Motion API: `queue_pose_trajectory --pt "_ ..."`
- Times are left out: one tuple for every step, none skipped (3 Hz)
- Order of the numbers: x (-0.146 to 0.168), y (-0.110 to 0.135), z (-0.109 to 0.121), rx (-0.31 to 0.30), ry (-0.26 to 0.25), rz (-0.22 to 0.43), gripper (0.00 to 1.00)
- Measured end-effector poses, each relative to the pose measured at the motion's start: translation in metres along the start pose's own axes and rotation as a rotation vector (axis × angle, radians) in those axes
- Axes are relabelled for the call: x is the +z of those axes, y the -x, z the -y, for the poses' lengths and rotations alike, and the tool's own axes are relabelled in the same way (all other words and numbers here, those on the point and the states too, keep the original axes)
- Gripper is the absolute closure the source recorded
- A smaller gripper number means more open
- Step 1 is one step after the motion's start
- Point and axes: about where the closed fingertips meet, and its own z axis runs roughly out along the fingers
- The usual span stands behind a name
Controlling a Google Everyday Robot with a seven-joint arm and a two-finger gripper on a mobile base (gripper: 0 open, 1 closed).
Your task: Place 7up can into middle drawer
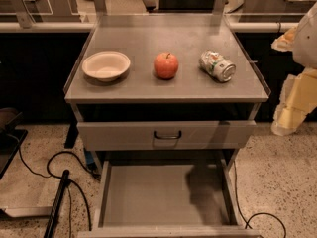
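Note:
The 7up can (pixel 217 66) lies on its side on the right part of the grey cabinet top (pixel 168 36), its shiny end turned toward the front right. The middle drawer (pixel 148 195) is pulled out below, with a bare grey floor and low side walls. My gripper (pixel 290 110) hangs at the right edge of the view, beside the cabinet's right side, higher than the can and well apart from it. It holds nothing that I can see.
A red apple (pixel 166 65) stands mid-top, left of the can. A white bowl (pixel 106 65) sits at the left. A shut drawer front with a black handle (pixel 167 134) is above the open drawer. Black cables (pixel 54 172) lie on the floor at left.

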Motion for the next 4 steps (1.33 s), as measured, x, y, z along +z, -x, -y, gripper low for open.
queue_pose_trajectory --pt "0.0 0.0 0.0 0.0 0.0 0.0 0.0" --pt "0.003 0.004 0.009 0.032 -0.022 0.002 0.0" --pt "0.019 0.014 0.035 0.12 -0.026 -0.001 0.0" --pt "0.044 0.021 0.062 0.205 -0.021 -0.036 0.0"
